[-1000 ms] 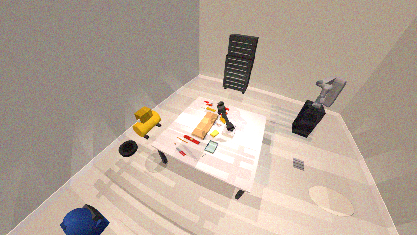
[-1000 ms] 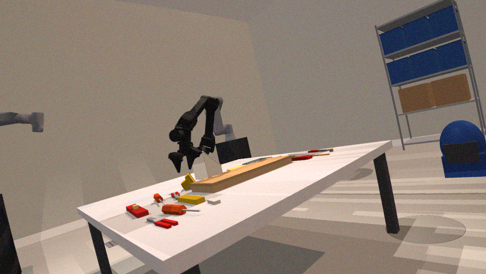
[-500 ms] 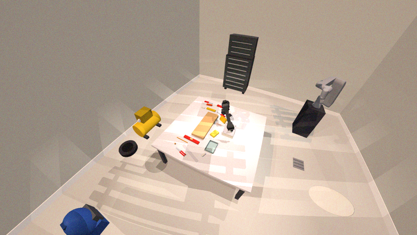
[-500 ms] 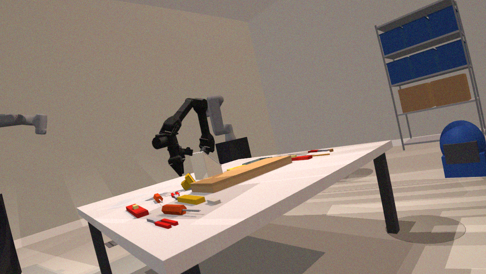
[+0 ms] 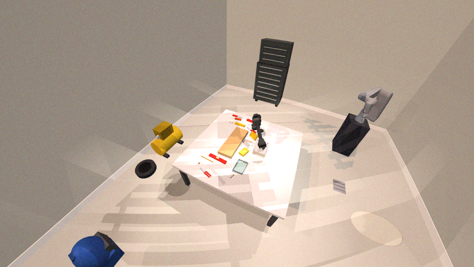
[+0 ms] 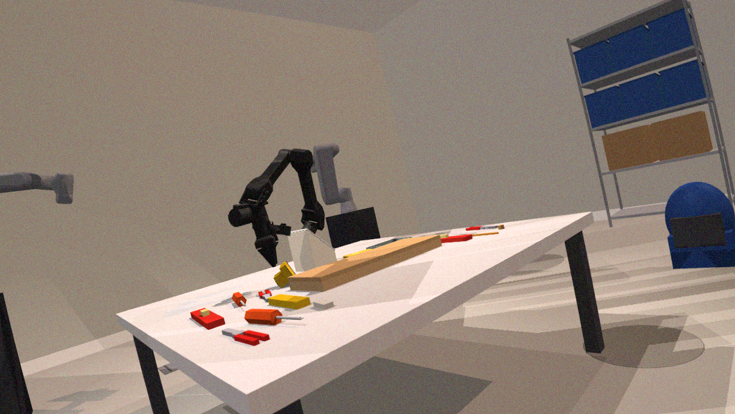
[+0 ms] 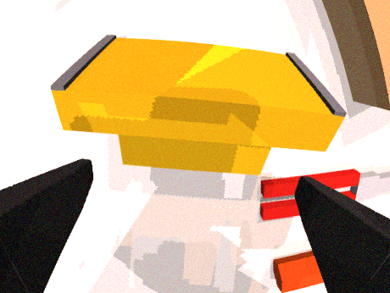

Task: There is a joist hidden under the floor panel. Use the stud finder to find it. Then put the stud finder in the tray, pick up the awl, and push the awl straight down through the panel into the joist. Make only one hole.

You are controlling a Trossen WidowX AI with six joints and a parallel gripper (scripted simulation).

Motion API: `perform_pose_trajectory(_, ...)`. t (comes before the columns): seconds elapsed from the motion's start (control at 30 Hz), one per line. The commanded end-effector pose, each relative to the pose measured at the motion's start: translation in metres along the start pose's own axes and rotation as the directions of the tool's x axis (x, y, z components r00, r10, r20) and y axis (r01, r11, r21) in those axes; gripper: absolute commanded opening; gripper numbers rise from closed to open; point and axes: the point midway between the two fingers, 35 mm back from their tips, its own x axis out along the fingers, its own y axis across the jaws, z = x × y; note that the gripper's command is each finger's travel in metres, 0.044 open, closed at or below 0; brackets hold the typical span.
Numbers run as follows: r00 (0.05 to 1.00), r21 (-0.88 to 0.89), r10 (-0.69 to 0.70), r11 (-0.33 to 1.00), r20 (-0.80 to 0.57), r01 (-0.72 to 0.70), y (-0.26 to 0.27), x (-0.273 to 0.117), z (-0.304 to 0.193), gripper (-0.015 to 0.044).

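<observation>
A yellow block with grey end strips [image 7: 203, 72] [image 5: 253, 136] [image 6: 284, 274], which looks like the stud finder, sits tilted on the table beside the tan floor panel [image 5: 231, 140] [image 6: 380, 258]. A smaller yellow part sticks out from its lower side in the wrist view. My gripper [image 7: 197, 178] [image 6: 273, 263] is open and empty, just above and to one side of the block. The teal tray [image 5: 245, 168] lies beyond the panel's other end. A thin tool with a pale brown handle [image 5: 249, 141], perhaps the awl, lies between panel and arm base. The joist is hidden.
Red-handled pliers and an orange handle [image 7: 297, 273] lie close to my right finger. Another yellow block [image 5: 243, 151] lies between tray and panel. A red level [image 5: 217, 158] lies past the panel's end. A yellow tool [image 6: 289, 301] and an orange screwdriver [image 6: 263, 316] lie at the other end.
</observation>
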Motion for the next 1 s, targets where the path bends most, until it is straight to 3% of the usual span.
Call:
perform_pose_trajectory(0.0, 1.000, -0.003, 0.002, 1.000, 0.005, -0.002, 0.000, 0.007, 0.000, 0.0440)
perform_pose_trajectory(0.97, 1.000, -0.004, 0.003, 1.000, 0.007, -0.003, 0.001, 0.048, -0.003, 0.0427)
